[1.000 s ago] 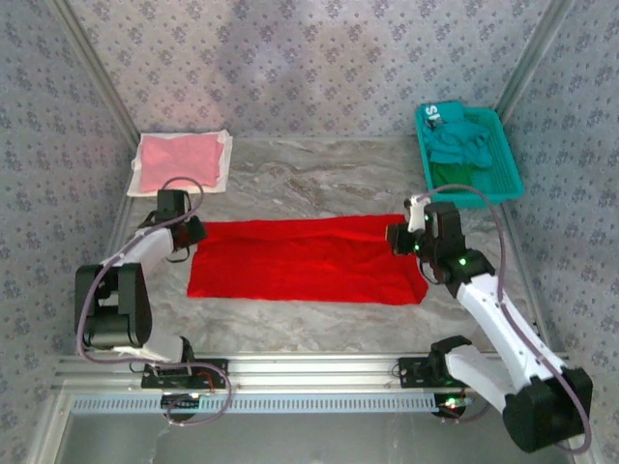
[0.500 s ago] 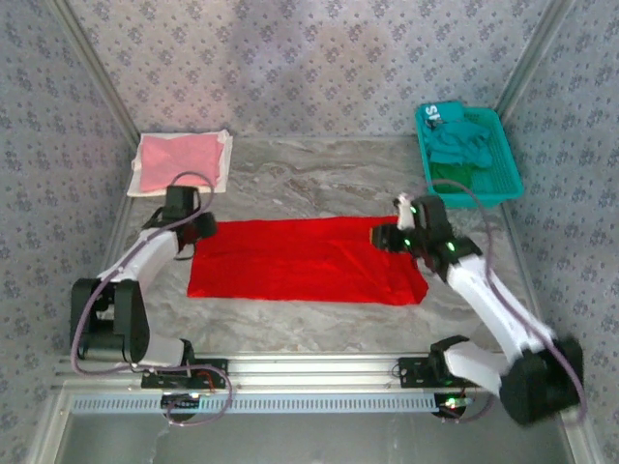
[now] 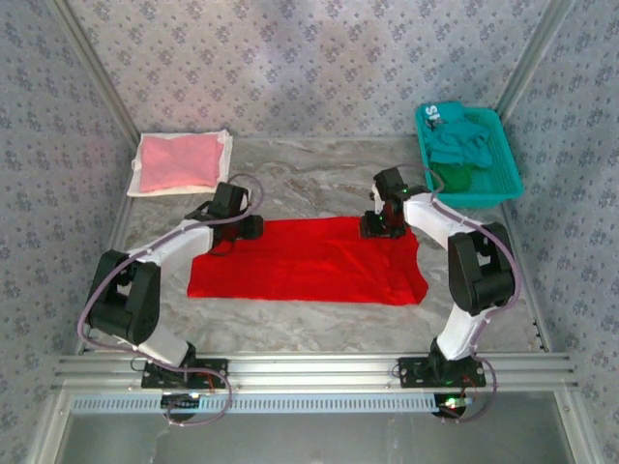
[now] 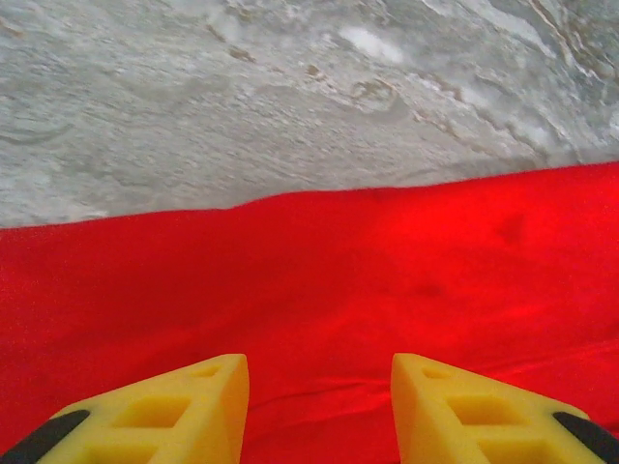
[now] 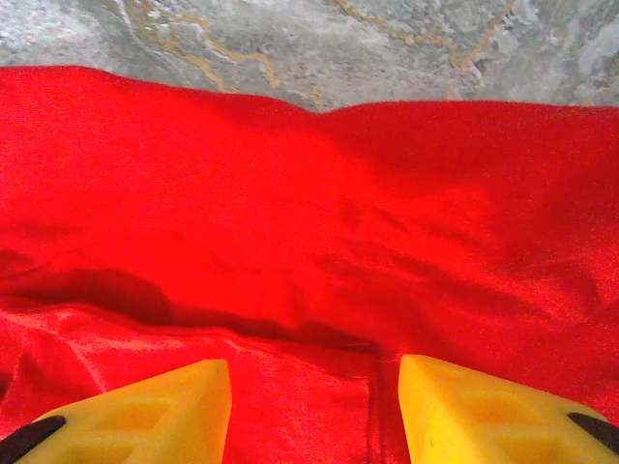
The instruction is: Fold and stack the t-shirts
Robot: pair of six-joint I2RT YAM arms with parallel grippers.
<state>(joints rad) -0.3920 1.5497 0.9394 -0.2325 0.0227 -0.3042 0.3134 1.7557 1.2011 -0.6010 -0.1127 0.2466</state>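
A bright red t-shirt (image 3: 305,263) lies flat as a long folded band across the middle of the table. My left gripper (image 3: 250,228) hovers over its far edge toward the left, open, with only red cloth (image 4: 319,280) under its yellow fingers (image 4: 184,411). Open too, my right gripper (image 3: 375,227) is over the far edge toward the right; a fold and seam of the shirt (image 5: 309,242) run below its fingertips (image 5: 464,406). A pale pink t-shirt (image 3: 179,160) lies folded at the back left. Teal (image 3: 462,135) and dark green (image 3: 455,176) t-shirts sit in the basket.
The pink shirt rests on a flat white sheet (image 3: 224,145). A teal mesh basket (image 3: 505,159) stands at the back right corner. Patterned walls close in the marble table (image 3: 309,179) on three sides; a metal rail (image 3: 309,367) runs along the near edge.
Both grippers opened and left the shirt's two ends, swinging inward along its far edge. The red shirt stays flat where it lay.
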